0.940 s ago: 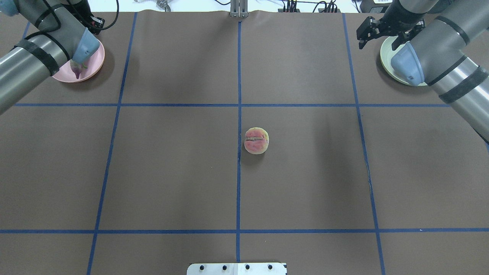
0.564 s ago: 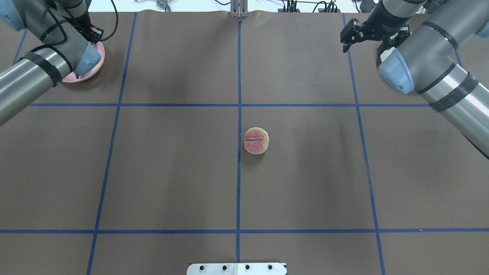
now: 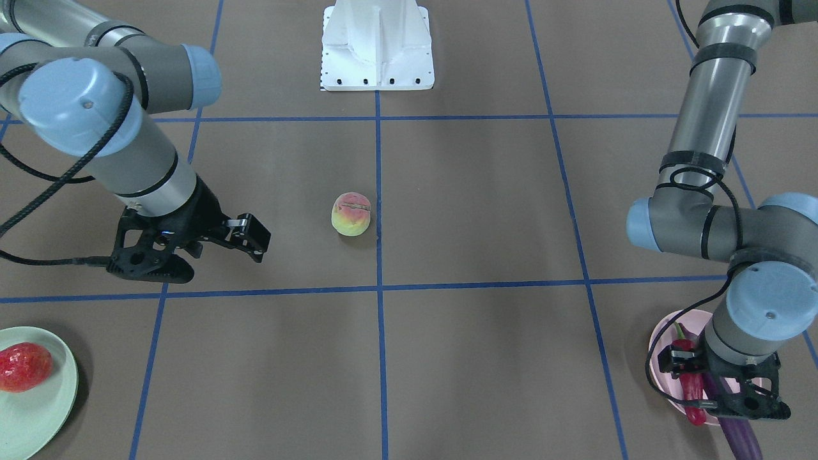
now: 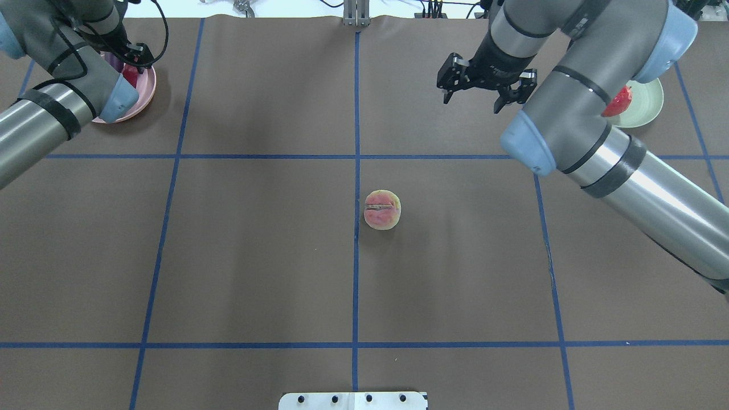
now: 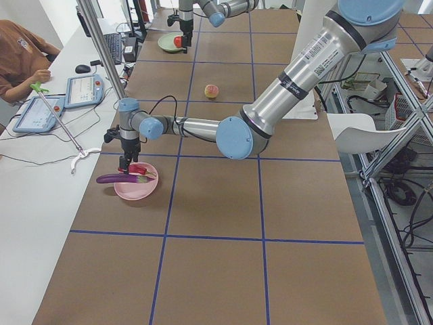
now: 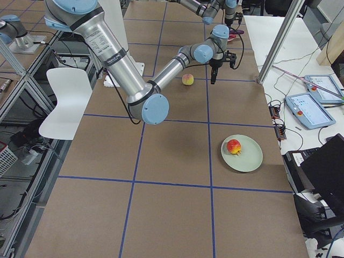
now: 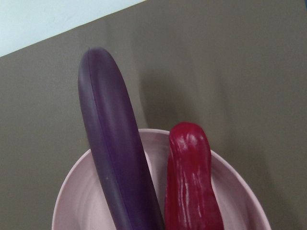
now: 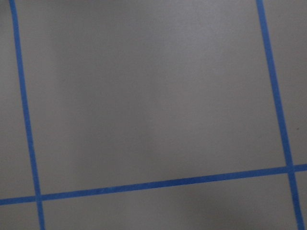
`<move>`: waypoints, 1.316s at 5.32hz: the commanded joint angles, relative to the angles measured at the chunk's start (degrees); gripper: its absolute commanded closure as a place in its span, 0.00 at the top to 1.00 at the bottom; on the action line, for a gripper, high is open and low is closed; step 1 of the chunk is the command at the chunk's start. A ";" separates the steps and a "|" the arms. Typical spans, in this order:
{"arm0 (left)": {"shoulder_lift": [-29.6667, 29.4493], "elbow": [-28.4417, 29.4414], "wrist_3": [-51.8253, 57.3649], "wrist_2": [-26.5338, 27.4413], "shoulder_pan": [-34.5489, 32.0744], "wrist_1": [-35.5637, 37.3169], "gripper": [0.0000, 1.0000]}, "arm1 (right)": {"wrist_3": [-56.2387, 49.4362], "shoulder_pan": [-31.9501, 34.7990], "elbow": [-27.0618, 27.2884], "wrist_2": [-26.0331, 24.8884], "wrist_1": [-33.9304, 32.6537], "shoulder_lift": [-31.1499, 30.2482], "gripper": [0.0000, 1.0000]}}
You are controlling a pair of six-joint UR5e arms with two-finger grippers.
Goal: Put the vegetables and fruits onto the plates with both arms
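A brown surface (image 4: 256, 256) taped into a grid by blue lines (image 4: 356, 285) carried everything. Seen from overhead, a white base block (image 4: 353, 400) sat at 6 o'clock from the middle. In the side views, a white chair (image 6: 64, 97) stood beside the surface, and an operator (image 5: 20, 47) sat at a bench with tablets (image 5: 84, 89).

In the overhead view the right arm (image 4: 626, 171) crossed in front of the green plate (image 6: 250, 158) and hid part of it. The left arm (image 4: 34, 122) covered much of the pink plate (image 5: 139, 192).

There were two arms, two plates and four pieces of produce: one peach (image 4: 382, 209), one pomegranate (image 6: 234, 145), one eggplant (image 7: 112, 158) and one chili (image 7: 192, 182).

The peach lay alone on the surface near the middle, just beside the central tape line, on neither plate. From it, overhead, the pink plate lay at 10 o'clock and the green plate at 2 o'clock, both well apart from it.

The pink plate held the eggplant and the chili side by side, and the eggplant's end overhung the rim. The green plate held the pomegranate.

The right jaws were spread and held nothing, above bare surface at about 1 o'clock from the peach. The left jaws hung directly over the pink plate; they were spread.
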 commanded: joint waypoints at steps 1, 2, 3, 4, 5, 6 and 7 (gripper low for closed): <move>-0.19 -5.51 2.92 -5.13 -3.17 5.44 1.00 | 6.05 -6.83 -2.24 -4.04 0.09 3.78 1.00; -0.19 -8.94 4.08 -8.04 -5.45 9.22 1.00 | 7.12 -9.56 -5.57 -6.07 0.27 6.15 1.00; 0.07 -12.80 4.96 -9.46 -6.43 12.73 1.00 | 8.78 -11.93 -6.82 -7.14 0.45 6.87 1.00; 0.07 -15.45 8.45 -9.48 -7.57 17.38 1.00 | 8.80 -14.22 -7.53 -9.06 0.45 6.88 1.00; 0.07 -16.00 9.44 -9.39 -8.45 18.30 1.00 | 8.71 -15.02 -8.14 -9.08 0.53 6.79 1.00; 0.07 -16.09 9.45 -9.56 -9.42 18.31 1.00 | 8.71 -15.82 -8.84 -9.17 0.54 6.88 1.00; 0.07 -16.09 11.37 -10.78 -10.56 19.26 1.00 | 8.63 -16.69 -9.72 -9.17 0.54 6.88 1.00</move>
